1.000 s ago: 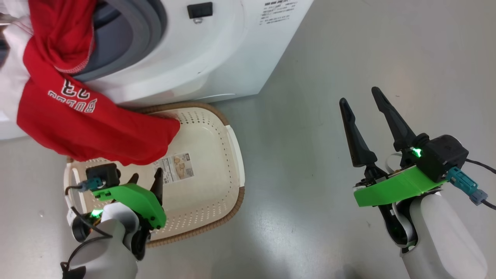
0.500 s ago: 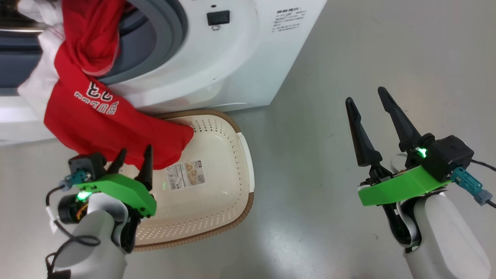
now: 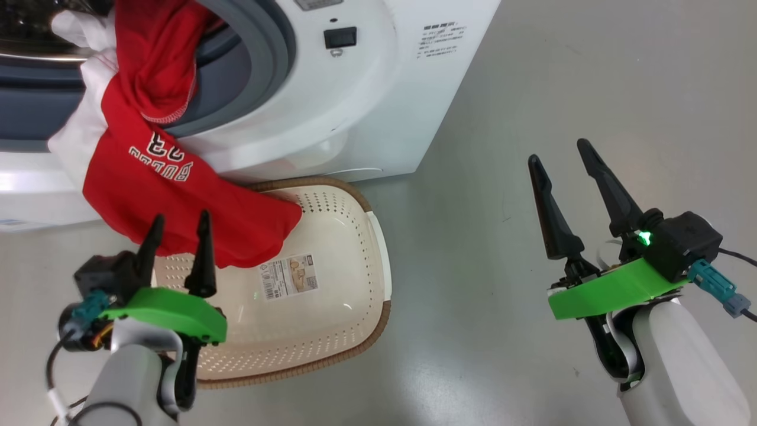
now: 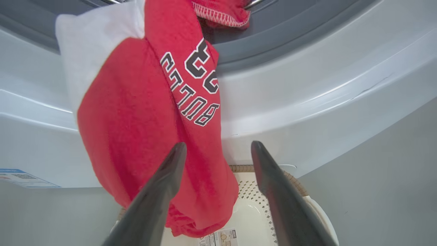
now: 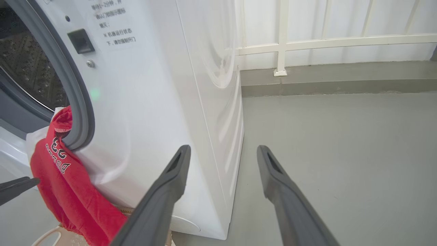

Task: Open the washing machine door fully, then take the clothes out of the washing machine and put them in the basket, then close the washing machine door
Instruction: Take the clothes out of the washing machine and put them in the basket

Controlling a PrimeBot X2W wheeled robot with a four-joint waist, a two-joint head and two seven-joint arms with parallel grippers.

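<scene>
The washing machine [image 3: 366, 100] stands open at the upper left, and its door is out of view. Red clothes [image 3: 177, 201] with white lettering hang out of the grey rubber ring [image 3: 260, 71], down the white front, with the lower end lying in the basket [image 3: 331, 296]. A white cloth piece [image 3: 74, 139] hangs beside them. My left gripper [image 3: 180, 218] is open just below the hanging red fabric, over the basket's left end. In the left wrist view, the left gripper [image 4: 219, 143] points at the clothes [image 4: 136, 112]. My right gripper [image 3: 559, 152] is open over bare floor.
The grey floor [image 3: 591, 71] spreads to the right of the machine. In the right wrist view, the right gripper [image 5: 223, 147] faces the machine's side [image 5: 211, 102], with a white railing [image 5: 307, 41] and a low kerb behind. The steel drum [image 5: 24, 68] shows inside the opening.
The head camera has shifted, moving the whole picture right and down. My left gripper has risen over the basket's left end, up against the hanging red garment. The right gripper has held still.
</scene>
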